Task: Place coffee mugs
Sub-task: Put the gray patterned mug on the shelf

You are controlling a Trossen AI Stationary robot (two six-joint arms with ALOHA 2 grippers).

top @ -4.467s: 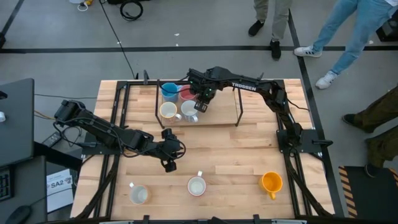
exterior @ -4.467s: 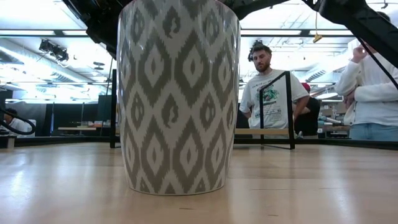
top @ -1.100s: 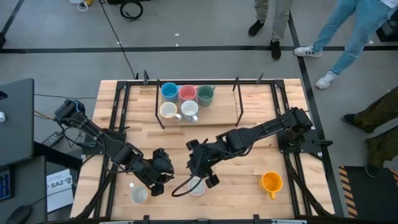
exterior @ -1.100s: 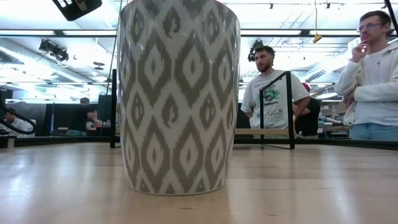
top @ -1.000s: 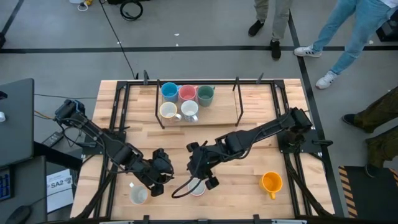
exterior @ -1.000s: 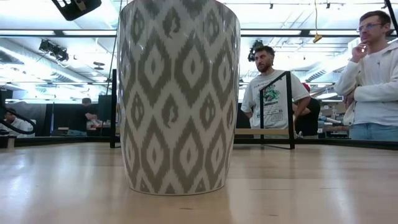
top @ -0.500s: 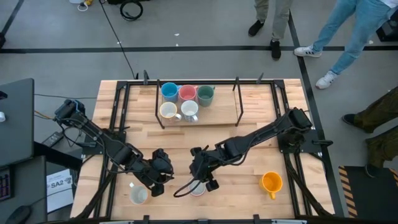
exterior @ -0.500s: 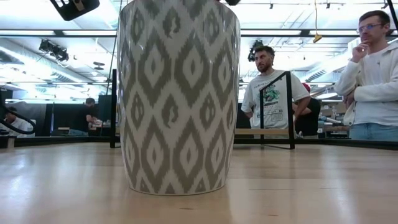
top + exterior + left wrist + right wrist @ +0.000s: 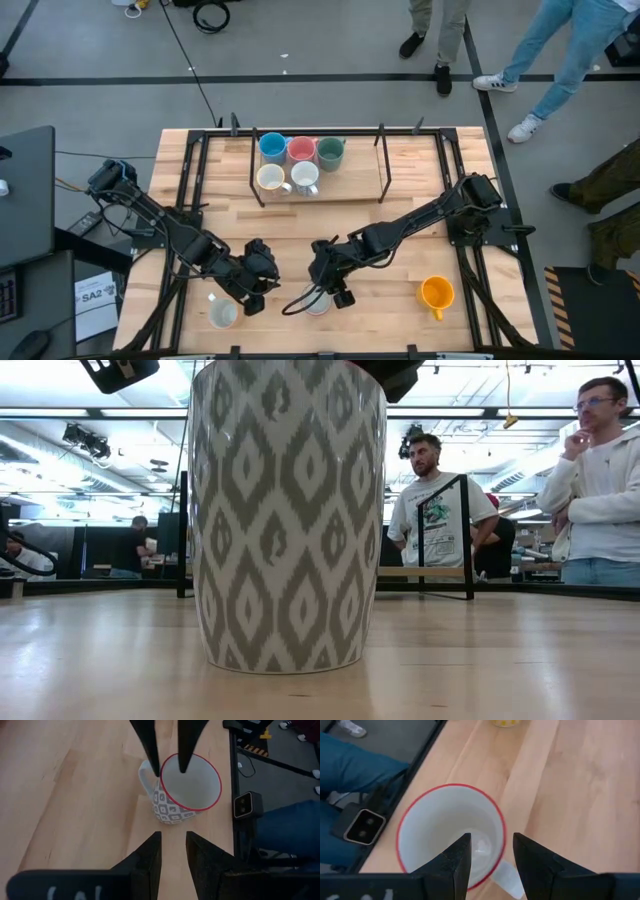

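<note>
On the wooden table (image 9: 400,215), the low rack (image 9: 355,182) at the far side already carries five of the coffee mugs: the blue mug (image 9: 271,147), pink mug (image 9: 301,150) and dark green mug (image 9: 330,152) in the back row, the cream mug (image 9: 270,179) and white mug (image 9: 305,177) in front. Three stand along the near edge, well apart from one another: the left patterned mug (image 9: 222,313), the middle patterned mug (image 9: 318,301) and the orange mug (image 9: 436,293). The step in hand looks like the pick-up of the next two, both arms reaching down toward that near row

The right gripper (image 9: 333,287) hangs directly over the middle patterned mug. Its fingers (image 9: 459,857) stand moderately apart with nothing between them yet, the red rim on the handle side lying below the gap. The next move likely calls for a straight drop so one finger goes inside the wall and one outside, then a firm close

The left gripper (image 9: 255,290) sits between the left and middle patterned mugs and looks toward the middle one. Its fingers (image 9: 150,855) leave a narrow gap and hold nothing; it must come over the left mug's rim first
</note>
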